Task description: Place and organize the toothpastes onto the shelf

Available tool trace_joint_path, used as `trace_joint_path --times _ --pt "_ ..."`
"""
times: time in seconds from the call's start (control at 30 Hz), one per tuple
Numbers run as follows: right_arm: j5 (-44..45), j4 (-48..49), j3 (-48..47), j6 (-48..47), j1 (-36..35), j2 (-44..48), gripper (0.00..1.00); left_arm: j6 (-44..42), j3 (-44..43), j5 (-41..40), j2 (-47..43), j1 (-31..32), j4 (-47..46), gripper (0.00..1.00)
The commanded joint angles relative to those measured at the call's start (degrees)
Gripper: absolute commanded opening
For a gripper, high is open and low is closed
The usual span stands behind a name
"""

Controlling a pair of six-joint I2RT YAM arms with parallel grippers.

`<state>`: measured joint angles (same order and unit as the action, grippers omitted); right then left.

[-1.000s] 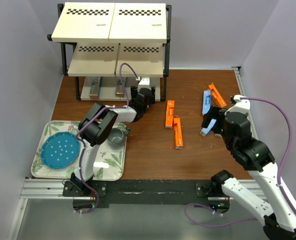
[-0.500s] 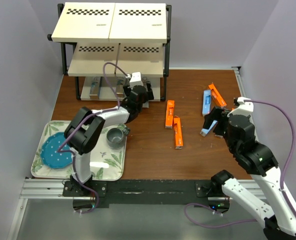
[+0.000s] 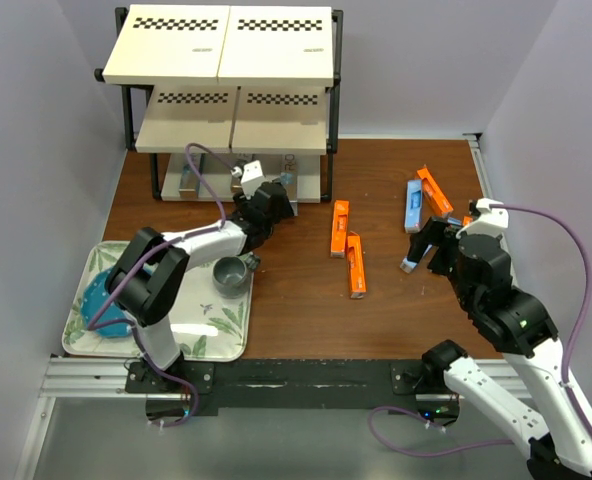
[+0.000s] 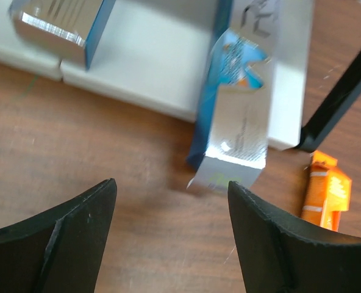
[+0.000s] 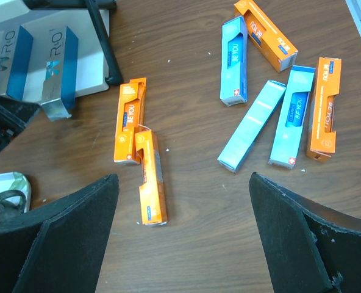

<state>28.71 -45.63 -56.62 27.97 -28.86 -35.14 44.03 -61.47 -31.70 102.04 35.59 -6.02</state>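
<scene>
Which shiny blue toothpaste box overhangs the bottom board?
The shiny dark blue box beside the black shelf leg: its end pokes past the cream board; the other boxes do not.

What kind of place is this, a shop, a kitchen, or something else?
Most likely a robotics lab bench staged as a mock shop: robot arms bolted to a metal rail, plain walls boxing in the table, and a small shelf with toothpaste boxes scattered nearby.

Three shiny dark blue toothpastes (image 4: 238, 104) lie on the shelf's (image 3: 226, 45) bottom board, one overhanging its near edge; orange boxes (image 5: 130, 120) and light blue boxes (image 5: 252, 125) lie scattered flat to its right.
</scene>
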Motion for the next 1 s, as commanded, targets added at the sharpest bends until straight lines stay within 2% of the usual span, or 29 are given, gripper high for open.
trace_joint_path --times 0.0,0.4,0.97 --pt "-1.02 1.42 0.46 0.95 -0.05 -0.2 0.92 5.98 0.13 -0.29 -1.06 0.35 5.49 0.78" --pt "-0.58 1.42 0.11 0.16 -0.05 -1.07 0.92 3.78 -9.45 -1.08 7.47 -0.09 8.75 0.75" --pt "0.82 1.33 -0.07 -0.98 -0.05 -1.87 0.92 1.41 -16.48 -1.7 14.15 -3.16 3.04 0.73"
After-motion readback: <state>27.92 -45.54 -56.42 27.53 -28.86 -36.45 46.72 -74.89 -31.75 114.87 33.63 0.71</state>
